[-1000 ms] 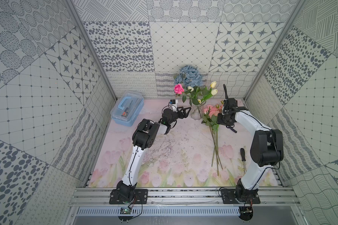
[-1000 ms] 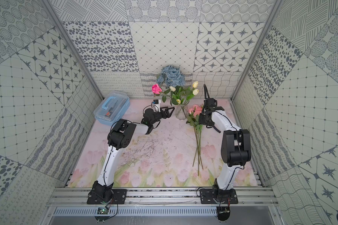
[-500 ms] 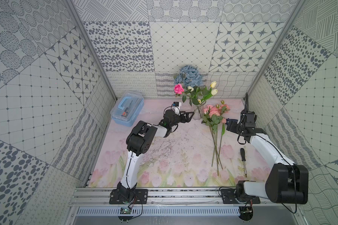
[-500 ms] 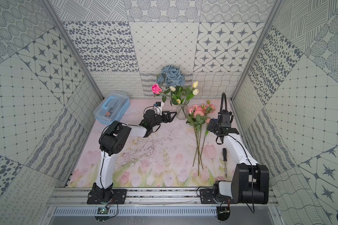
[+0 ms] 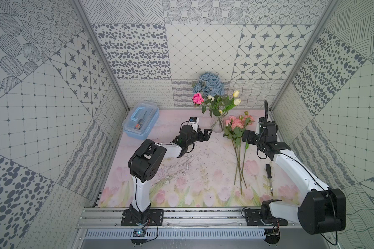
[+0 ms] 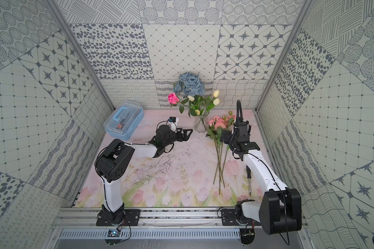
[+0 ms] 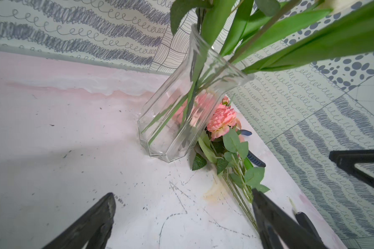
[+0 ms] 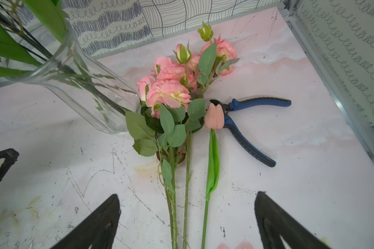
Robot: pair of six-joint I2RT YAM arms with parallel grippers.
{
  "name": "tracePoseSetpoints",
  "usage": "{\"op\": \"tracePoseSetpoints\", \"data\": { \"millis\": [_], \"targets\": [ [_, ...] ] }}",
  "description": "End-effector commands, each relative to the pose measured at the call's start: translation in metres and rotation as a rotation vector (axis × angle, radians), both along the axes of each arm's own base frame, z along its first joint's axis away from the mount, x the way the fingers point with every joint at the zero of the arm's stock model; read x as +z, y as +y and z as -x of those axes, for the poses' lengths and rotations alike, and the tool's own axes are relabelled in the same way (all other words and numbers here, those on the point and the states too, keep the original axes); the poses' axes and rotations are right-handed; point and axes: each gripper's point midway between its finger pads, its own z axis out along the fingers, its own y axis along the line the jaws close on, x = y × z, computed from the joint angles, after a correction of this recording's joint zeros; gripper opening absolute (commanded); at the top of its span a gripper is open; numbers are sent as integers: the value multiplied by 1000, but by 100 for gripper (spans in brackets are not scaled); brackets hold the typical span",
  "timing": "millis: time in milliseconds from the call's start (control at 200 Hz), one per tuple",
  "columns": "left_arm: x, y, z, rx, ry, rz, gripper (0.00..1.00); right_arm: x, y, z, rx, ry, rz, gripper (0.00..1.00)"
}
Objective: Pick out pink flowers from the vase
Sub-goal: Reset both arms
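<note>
Pink flowers (image 5: 238,124), a bunch of roses on long stems, lie on the tabletop (image 5: 203,155) just beside the vase (image 5: 217,126), with their heads toward the back wall. One bright pink rose (image 5: 197,98) stands in the upright glass vase with white tulips (image 5: 236,93) and a blue hydrangea (image 5: 209,83).

The risk from here is that the vase looks light and top-heavy. Pulling that rose sideways could tip it, and tangled leaves could drag a tulip out too.

The left tool (image 5: 208,135) is released, jaws wide, near the vase base but not touching it, so nothing steadies the glass. The left arm reaches low and forward, tool level, aimed at the vase.

The right tool (image 5: 246,138) is also released and empty. The right arm stretches forward, wrist bent down over the laid stems.
</note>
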Motion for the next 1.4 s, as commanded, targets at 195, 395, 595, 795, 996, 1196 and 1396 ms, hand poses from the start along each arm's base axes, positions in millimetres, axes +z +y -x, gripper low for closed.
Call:
{"op": "tracePoseSetpoints", "data": {
  "millis": [195,395,595,795,996,1196,1396],
  "targets": [
    [16,91,38,148,-44,-328,99,16,24,-30,26,-49,-122,98],
    [27,141,77,252,-39,-412,99,14,33,-31,30,-62,-63,98],
    [48,229,88,584,-44,-472,99,25,-3,-17,-47,-230,153,98],
    [39,293,81,698,-2,-620,99,-10,-12,-8,-29,-255,279,98],
    [-6,349,81,808,60,-671,99,-47,-21,4,-72,-355,298,98],
    [-32,355,65,790,34,-591,99,-44,-10,-3,7,-451,345,98],
    [-39,356,54,766,-42,-548,99,-65,-19,-5,-2,-471,287,98]
  ]
}}
